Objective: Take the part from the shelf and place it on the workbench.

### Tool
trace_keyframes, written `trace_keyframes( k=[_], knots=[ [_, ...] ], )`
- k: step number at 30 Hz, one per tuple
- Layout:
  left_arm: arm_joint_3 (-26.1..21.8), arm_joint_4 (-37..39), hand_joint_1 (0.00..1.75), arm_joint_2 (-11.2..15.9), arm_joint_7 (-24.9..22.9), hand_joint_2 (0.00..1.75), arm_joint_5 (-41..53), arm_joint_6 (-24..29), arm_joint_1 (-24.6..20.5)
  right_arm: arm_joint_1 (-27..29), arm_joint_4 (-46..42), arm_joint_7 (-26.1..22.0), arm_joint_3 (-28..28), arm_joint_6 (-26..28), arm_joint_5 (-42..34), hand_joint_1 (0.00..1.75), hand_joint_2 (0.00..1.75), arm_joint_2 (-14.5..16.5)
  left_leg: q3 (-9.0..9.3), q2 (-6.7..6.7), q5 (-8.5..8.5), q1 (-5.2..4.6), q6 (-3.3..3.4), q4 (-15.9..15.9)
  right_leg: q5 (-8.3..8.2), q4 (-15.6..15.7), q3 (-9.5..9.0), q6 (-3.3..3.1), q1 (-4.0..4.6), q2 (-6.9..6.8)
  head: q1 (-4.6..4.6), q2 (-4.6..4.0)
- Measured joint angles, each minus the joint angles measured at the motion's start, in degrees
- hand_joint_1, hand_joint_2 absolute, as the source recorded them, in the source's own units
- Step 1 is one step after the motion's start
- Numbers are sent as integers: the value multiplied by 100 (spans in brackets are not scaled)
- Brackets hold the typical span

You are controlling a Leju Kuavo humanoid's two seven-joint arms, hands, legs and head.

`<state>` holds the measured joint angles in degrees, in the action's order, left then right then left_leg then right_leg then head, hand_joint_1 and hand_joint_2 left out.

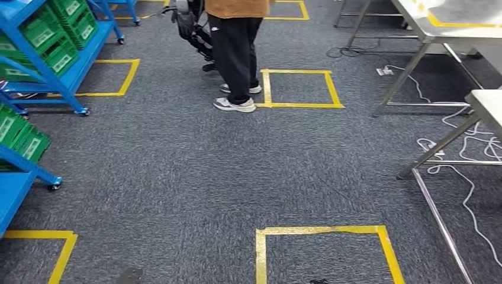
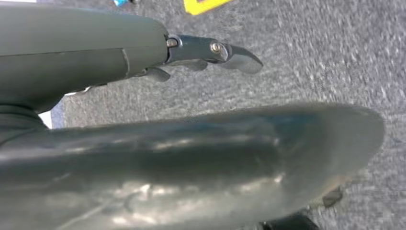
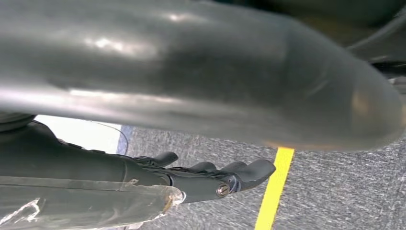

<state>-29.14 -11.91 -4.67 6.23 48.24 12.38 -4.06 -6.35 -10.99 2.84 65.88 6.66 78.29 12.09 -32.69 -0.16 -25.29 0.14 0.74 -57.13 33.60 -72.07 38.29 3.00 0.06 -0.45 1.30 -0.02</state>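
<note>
Both of your hands hang at your sides over the carpet: the left hand (image 2: 210,55) and right hand (image 3: 215,179) hold nothing, fingers loosely extended. The part is probably in the green bins (image 1: 56,35) on the blue shelf (image 1: 89,56), though you cannot tell.

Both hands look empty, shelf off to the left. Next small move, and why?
Probably turn left toward the blue shelf holding the green bins. The left hand and right hand hang over grey carpet with nothing in them, so no part is picked yet. The person stands ahead, so keep wide of them.
</note>
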Motion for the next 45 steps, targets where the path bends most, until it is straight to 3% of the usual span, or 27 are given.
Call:
trace_keyframes(
  k=[1, 2, 4, 6, 8, 11, 13, 15, 16, 17, 18, 20, 21, 23, 25, 27, 30, 31, 32, 33, 34, 36, 38, 40, 42, 43, 45],
  knots=[
    [0, 0, 0, -1, 0, 0, 5, -1, 4, 6, 0, -1, 0, 1, 0, 0, 0, 0, 1, -43, -1, -3, 2, 0, 30, -194, 104, -4, 0, 11, 2, 0],
    [0, 0, 0, 0, 0, 0, 10, -1, 8, 10, 0, -1, 0, 1, 0, 0, 0, 0, 4, -87, -1, -4, 2, 0, -47, -189, 116, -17, 0, 19, 3, 0],
    [0, 0, 0, -1, 0, 0, 27, -1, 9, 7, 0, -2, 0, 1, 2, 0, 0, 0, 13, -176, -1, -4, -4, 0, -427, 406, -155, -63, -2, 75, 4, 1],
    [0, 0, 0, -3, -1, 0, 45, -1, -1, -4, 0, -10, -1, 2, 5, 0, 0, 0, 6, -249, -2, -17, -39, -12, -674, 1079, -479, -104, -12, 213, 1, 1],
    [-1, 0, 0, -5, -5, 0, 70, -1, -6, -13, 0, -27, -2, 2, 8, 0, 0, 0, -23, -301, 16, -13, -106, -15, -695, 1310, -583, -125, -6, 287, -3, 0],
    [-5, 0, 0, 1, -36, 0, 106, 1, -10, -20, -1, -47, -2, 3, 9, 0, 0, 0, -63, -289, -16, 12, -214, -45, -740, 1367, -593, -207, -5, 216, -14, 1],
    [-7, 0, 0, 4, -55, 0, 130, 1, -34, -28, -1, -54, -2, 2, 8, 0, 0, 0, -252, -165, -287, 11, -263, -448, -764, 1404, -605, -256, -22, 142, -44, 0],
    [-8, 0, 0, -3, -62, 0, 150, 1, -57, -24, -1, -53, -2, -1, 7, 0, 0, 0, -589, -93, -621, 12, -298, -1155, -761, 1407, -603, -274, -18, 58, -61, 1],
    [-9, 0, 0, -7, -65, 0, 152, 2, -60, -20, -1, -51, -2, -3, 8, 0, 0, 0, -708, -85, -683, 13, -310, -1403, -758, 1406, -604, -278, -17, 18, -61, 1],
    [-10, 0, 0, -9, -68, 0, 153, 2, -56, -19, 0, -48, -2, -5, 8, 0, 0, 0, -740, -81, -635, 16, -319, -1464, -755, 1405, -605, -279, -18, -16, -61, 1],
    [-11, 0, 0, -7, -70, 0, 153, 3, -52, -20, 0, -44, -2, -6, 9, 0, 0, 0, -668, -70, -489, 20, -322, -1319, -751, 1405, -612, -277, -20, -46, -62, 1],
    [-13, 0, 0, -2, -72, 0, 153, 6, -55, -24, -1, -38, -2, -8, 9, 0, 0, -1, -331, 44, -122, 24, -322, -665, -736, 1401, -631, -251, -13, -102, -65, 0],
    [-13, 0, 0, -3, -72, 0, 153, 7, -67, -25, -1, -37, -2, -8, 8, 0, 0, -1, -166, 114, -19, 19, -304, -337, -720, 1386, -634, -225, 4, -125, -73, 0],
    [-13, 0, 0, -7, -72, 0, 153, 8, -84, -26, -1, -36, -2, -8, 8, 0, 0, -1, -22, 205, 19, 4, -240, -21, -700, 1371, -635, -168, 44, -177, -64, 0],
    [-13, 0, 0, -10, -73, 0, 153, 8, -73, -33, -1, -34, -2, -8, 7, 0, 0, 0, -27, 151, 17, 1, -158, 3, -684, 1369, -638, -118, 43, -220, -47, 0],
    [-14, 0, 0, -5, -75, 0, 153, 12, -58, -40, -1, -34, -2, -8, 6, 0, 0, 0, -23, 92, 29, 14, -89, 15, -536, 1174, -562, -54, 22, -145, -27, 0],
    [-15, 0, 0, 4, -77, 0, 154, 17, -65, -29, 0, -33, -2, -8, 4, 0, 0, 0, -27, -5, 38, 22, -29, 20, -32, 157, -97, 7, 4, -2, -3, 0],
    [-15, 0, 0, 3, -77, 0, 155, 16, -62, -24, 0, -29, -2, -8, 4, 0, 0, 0, -27, -41, 39, 21, -25, 19, 66, -150, 56, 11, 2, 10, -2, 0],
    [-15, 0, 0, 2, -77, 0, 156, 16, -54, -20, 0, -24, -2, -9, 4, 0, 0, 0, -26, -77, 39, 21, -25, 18, 62, -282, 132, 9, 0, 16, 0, 0],
    [-15, 0, 0, 2, -77, 0, 157, 16, -48, -19, 0, -17, -2, -9, 4, 0, 0, 0, -22, -117, 40, 22, -27, 17, -52, -187, 100, 1, -3, 21, -1, 0],
    [-15, 0, 0, 1, -77, 0, 158, 16, -47, -21, 0, -11, -2, -10, 4, 0, 0, 0, -17, -159, 41, 24, -31, 17, -243, 104, -32, -11, -8, 40, 0, 0],
    [-15, 0, 0, 1, -76, 0, 162, 16, -56, -27, 0, -4, -2, -12, 4, 0, 0, 2, -15, -239, 39, 18, -67, 7, -583, 887, -407, -32, -36, 181, 1, 0],
    [-16, 0, 0, 1, -78, 0, 166, 17, -61, -33, 0, -2, -2, -14, 3, 0, 0, 5, -36, -301, 56, 5, -136, 5, -681, 1287, -599, -65, -52, 302, -4, 0],
    [-21, 0, 0, 4, -85, 0, 169, 21, -48, -34, 0, -1, -2, -15, 4, 0, 0, 8, -55, -348, 89, 13, -210, 32, -693, 1324, -606, -132, -41, 278, -7, 0],
    [-29, 0, 0, 11, -93, 0, 174, 31, -36, -34, 0, 1, -2, -15, 5, 0, 0, 11, -104, -274, 7, 22, -272, -53, -726, 1353, -608, -208, -45, 216, -25, 0],
    [-33, 0, 0, 13, -96, 0, 180, 35, -38, -35, 0, 1, -2, -15, 6, 0, 0, 13, -192, -206, -126, 20, -295, -245, -739, 1368, -609, -242, -52, 176, -40, 0],
    [-40, 0, 0, 4, -96, 0, 191, 37, -45, -29, 0, 1, -2, -18, 7, 0, 0, 13, -505, -101, -492, 21, -327, -924, -739, 1372, -603, -280, -43, 91, -71, 0]
  ],
)
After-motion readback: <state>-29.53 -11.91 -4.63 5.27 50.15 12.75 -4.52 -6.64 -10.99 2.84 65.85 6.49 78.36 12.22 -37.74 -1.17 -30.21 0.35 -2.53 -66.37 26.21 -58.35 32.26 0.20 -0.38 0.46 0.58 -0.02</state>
